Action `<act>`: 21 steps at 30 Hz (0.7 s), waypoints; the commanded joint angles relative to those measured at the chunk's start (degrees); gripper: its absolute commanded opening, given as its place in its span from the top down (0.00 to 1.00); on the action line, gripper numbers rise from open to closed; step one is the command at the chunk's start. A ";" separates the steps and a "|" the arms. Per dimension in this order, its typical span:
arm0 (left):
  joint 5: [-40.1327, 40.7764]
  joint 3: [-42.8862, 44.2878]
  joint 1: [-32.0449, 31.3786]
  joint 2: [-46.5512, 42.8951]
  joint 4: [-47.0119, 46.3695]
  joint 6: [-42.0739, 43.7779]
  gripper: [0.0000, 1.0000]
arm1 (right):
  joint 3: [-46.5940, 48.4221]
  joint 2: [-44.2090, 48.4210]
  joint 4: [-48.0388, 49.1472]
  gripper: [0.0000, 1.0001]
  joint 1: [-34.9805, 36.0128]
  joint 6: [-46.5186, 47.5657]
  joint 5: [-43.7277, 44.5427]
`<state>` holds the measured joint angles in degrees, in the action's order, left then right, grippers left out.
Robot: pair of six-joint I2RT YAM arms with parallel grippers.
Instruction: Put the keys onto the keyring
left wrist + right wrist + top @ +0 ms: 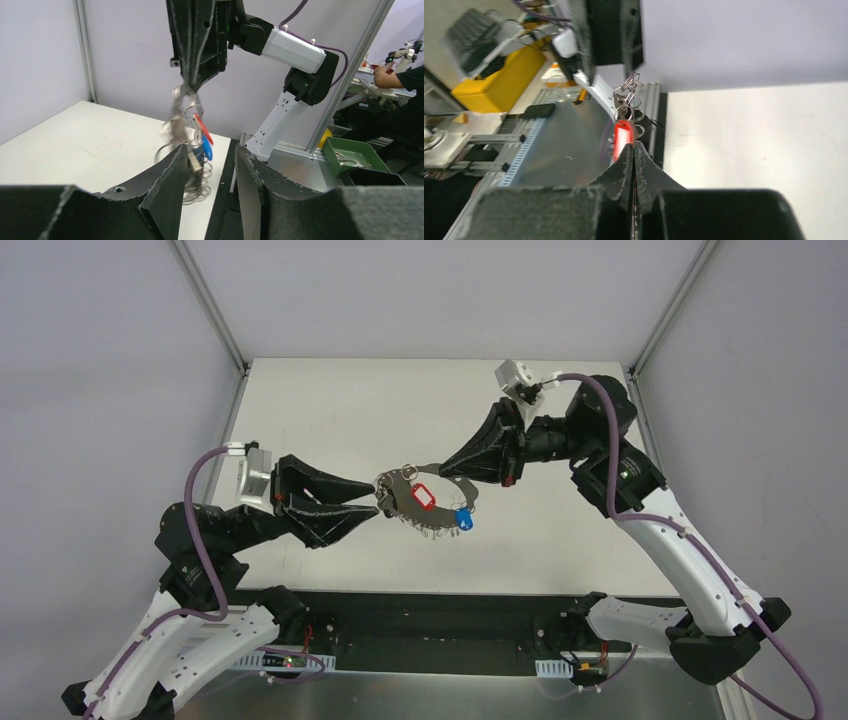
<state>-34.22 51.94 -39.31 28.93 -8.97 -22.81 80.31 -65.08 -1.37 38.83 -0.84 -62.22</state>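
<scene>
Looking from the top, the right gripper (432,468) pinches the keyring (432,525) above the desk's middle, so the red key (420,498) and blue key (463,520) dangle free. Left wrist: the left gripper (211,150) sits apart beside it, holding nothing. Right wrist: fingers clamped together on the keyring.

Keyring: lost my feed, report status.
Right tool shut on keyring. Left tool open beside it. Red key, blue key dangle from it. Nothing blocking.
</scene>
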 commanded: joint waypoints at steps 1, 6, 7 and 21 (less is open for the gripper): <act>1.40 1.06 0.02 0.52 0.20 2.08 0.61 | -1.06 0.52 -9.24 1.00 0.08 9.52 13.05; 3.92 1.92 0.03 0.04 4.37 3.76 0.61 | -3.95 1.14 -6.98 1.00 0.03 7.97 23.73; 4.94 2.00 0.08 -0.10 4.92 4.08 0.61 | -4.14 1.11 -6.98 1.00 0.06 7.57 25.46; 19.46 2.24 0.02 -2.06 18.37 7.89 0.54 | -5.86 -4.02 -10.74 1.00 -0.02 -2.07 53.46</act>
<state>-19.59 52.10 -39.31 27.18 5.19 -16.97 75.09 -67.61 -12.80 38.87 1.17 -20.29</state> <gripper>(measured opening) 0.442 0.005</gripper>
